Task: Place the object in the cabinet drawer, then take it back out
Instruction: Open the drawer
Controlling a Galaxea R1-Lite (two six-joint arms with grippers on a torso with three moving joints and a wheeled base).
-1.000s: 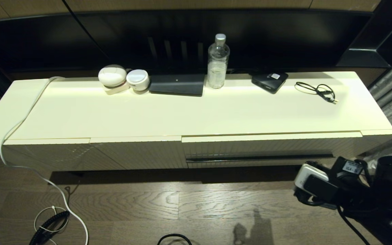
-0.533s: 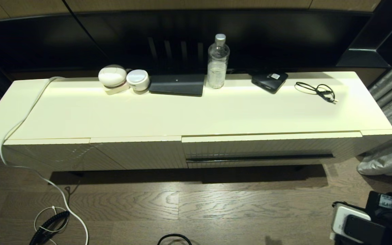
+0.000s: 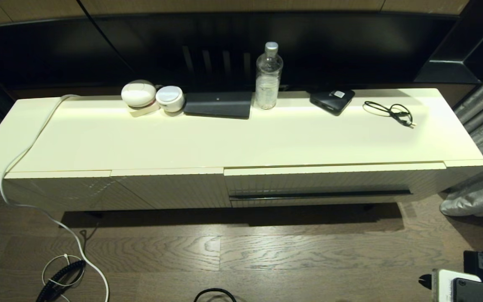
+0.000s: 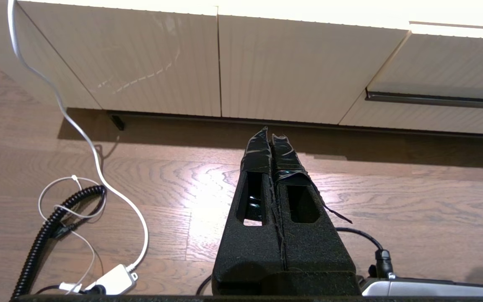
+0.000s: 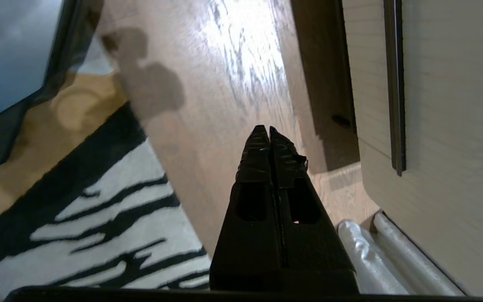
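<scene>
Cabinet drawer (image 3: 321, 184) closed; both grippers empty, fingers pressed together.

The long cream cabinet (image 3: 233, 138) stands ahead of both grippers. The right gripper (image 5: 269, 130) hangs low over the wooden floor (image 3: 241, 256), the drawer's dark handle slot (image 5: 394, 84) well forward of its tips. The left gripper (image 4: 271, 136) points at the ribbed panels. No umbrella is visible.

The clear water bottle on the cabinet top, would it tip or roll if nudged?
The bottle stands tall and narrow, so a nudge near its cap would probably tip it. It looks largely full, so likely not light. Once down, its round body could roll along the smooth cabinet top.
</scene>
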